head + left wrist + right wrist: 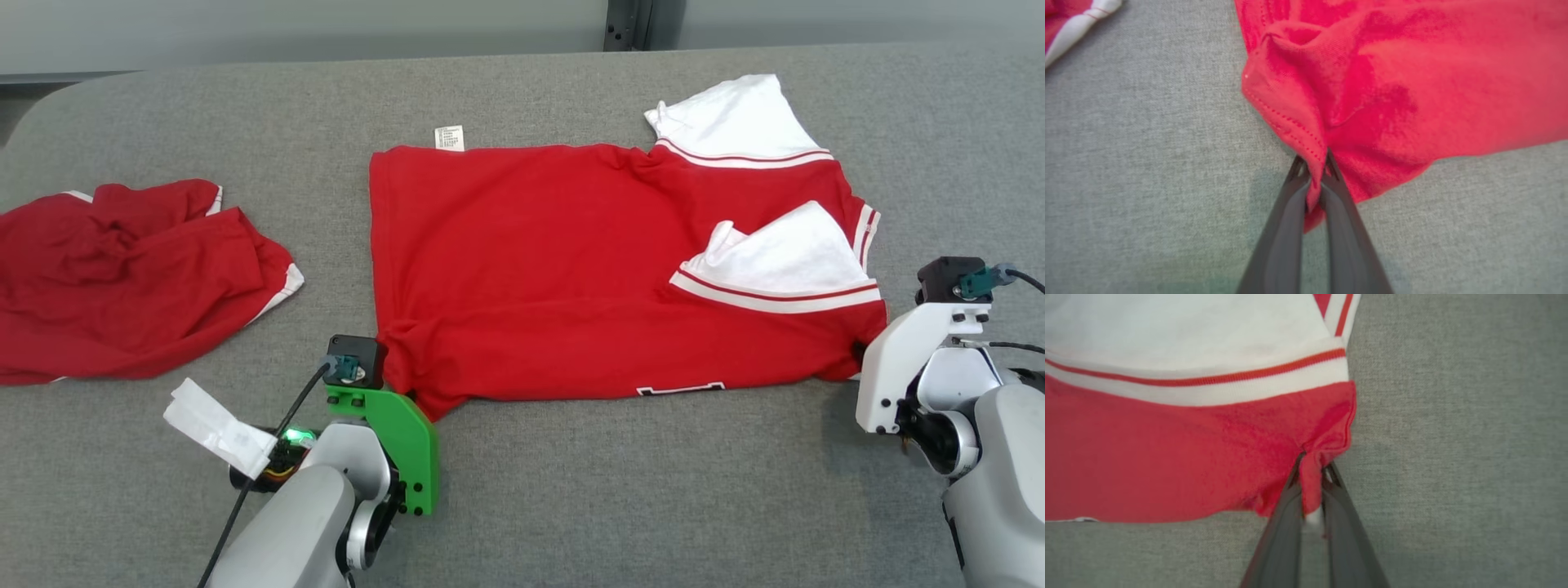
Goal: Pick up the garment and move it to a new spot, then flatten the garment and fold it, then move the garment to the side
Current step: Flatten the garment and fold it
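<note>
A red garment (555, 261) with white sleeves trimmed in red stripes lies spread across the middle of the grey table, partly folded. My left gripper (1315, 160) is shut on the garment's (1412, 81) near left corner, red cloth pinched between its dark fingers (1286, 228). In the head view that arm's green bracket (400, 433) sits at this corner. My right gripper (1314, 461) is shut on the garment's (1167, 457) near right corner, just below the white striped sleeve (1188, 330). Its white wrist (906, 367) stands at that corner in the head view.
A second red garment (122, 278) lies crumpled at the table's left side. A white care tag (449, 137) sticks out from the spread garment's far edge. The grey table (612, 490) ends at the back against a pale wall.
</note>
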